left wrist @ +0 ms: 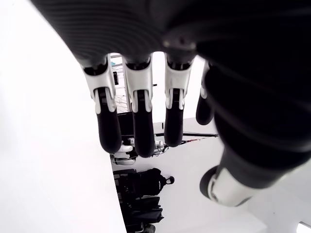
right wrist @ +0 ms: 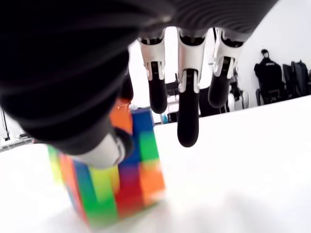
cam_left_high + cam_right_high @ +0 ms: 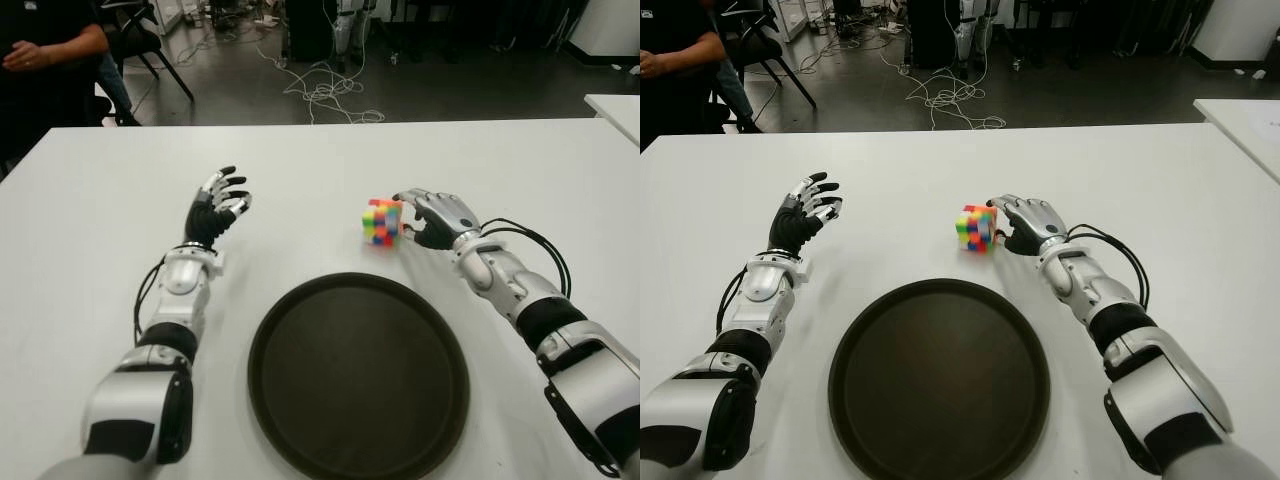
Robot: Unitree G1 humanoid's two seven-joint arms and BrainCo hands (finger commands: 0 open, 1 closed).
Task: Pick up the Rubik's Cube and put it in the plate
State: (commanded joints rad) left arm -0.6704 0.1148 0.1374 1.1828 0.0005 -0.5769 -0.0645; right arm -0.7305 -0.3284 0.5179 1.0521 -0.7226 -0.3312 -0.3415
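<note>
The Rubik's Cube (image 3: 381,222) stands on the white table (image 3: 300,170), just beyond the far rim of the dark round plate (image 3: 300,400). My right hand (image 3: 406,214) is right beside the cube on its right side, fingers stretched out and open. In the right wrist view the thumb (image 2: 104,145) shows in front of the cube (image 2: 129,189), while the other fingers (image 2: 187,128) reach past it without closing. My left hand (image 3: 222,203) is up over the table, left of the cube, fingers spread and holding nothing.
A person (image 3: 40,50) sits beyond the table's far left corner beside a chair (image 3: 150,40). Cables (image 3: 325,90) lie on the floor behind. Another white table's corner (image 3: 615,105) shows at far right.
</note>
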